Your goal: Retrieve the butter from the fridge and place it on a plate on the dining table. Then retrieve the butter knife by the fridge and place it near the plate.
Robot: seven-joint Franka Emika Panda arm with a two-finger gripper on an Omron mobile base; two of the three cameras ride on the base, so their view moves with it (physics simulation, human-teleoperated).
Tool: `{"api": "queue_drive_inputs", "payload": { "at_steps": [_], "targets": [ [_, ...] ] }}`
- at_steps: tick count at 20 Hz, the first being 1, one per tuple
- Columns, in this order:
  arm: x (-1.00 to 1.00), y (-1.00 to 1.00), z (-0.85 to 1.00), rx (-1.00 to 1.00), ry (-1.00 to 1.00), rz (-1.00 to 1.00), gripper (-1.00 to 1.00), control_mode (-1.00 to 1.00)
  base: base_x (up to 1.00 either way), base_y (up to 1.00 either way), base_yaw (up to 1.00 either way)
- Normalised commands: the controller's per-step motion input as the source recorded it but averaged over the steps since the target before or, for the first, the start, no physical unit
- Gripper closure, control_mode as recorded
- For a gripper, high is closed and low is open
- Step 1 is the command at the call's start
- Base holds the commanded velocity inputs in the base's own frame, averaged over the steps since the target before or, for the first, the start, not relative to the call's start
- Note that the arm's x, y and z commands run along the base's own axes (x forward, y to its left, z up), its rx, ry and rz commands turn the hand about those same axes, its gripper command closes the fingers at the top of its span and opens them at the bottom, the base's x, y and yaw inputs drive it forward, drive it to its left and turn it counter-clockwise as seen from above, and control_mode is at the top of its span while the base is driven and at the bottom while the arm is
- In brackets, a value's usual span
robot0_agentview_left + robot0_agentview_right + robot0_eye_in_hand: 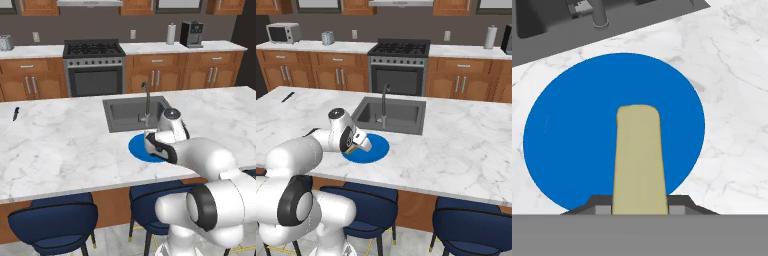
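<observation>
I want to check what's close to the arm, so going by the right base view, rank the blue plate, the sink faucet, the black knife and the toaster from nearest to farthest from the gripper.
1. The plate, directly under the gripper, which holds the butter.
2. The faucet, just behind the plate at the sink.
3. The butter knife, far left on the dining table.
4. The toaster, on the back counter.

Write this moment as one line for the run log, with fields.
phase: placing butter | pincer: shut on butter | position: above blue plate | butter knife: on dining table, untouched
</observation>
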Motion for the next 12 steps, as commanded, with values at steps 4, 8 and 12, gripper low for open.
{"api": "queue_drive_inputs", "payload": {
  "at_steps": [4, 8, 12],
  "targets": [
    [0.58, -0.16, -0.25, 0.0, 0.04, -0.05, 1.0, -1.0, 0.0, 0.0, 0.0],
    [0.31, -0.01, -0.2, 0.0, 0.0, -0.01, 1.0, -1.0, 0.0, 0.0, 0.0],
    [0.24, 0.0, -0.15, 0.0, 0.0, 0.0, 1.0, -1.0, 0.0, 0.0, 0.0]
  ]
}}
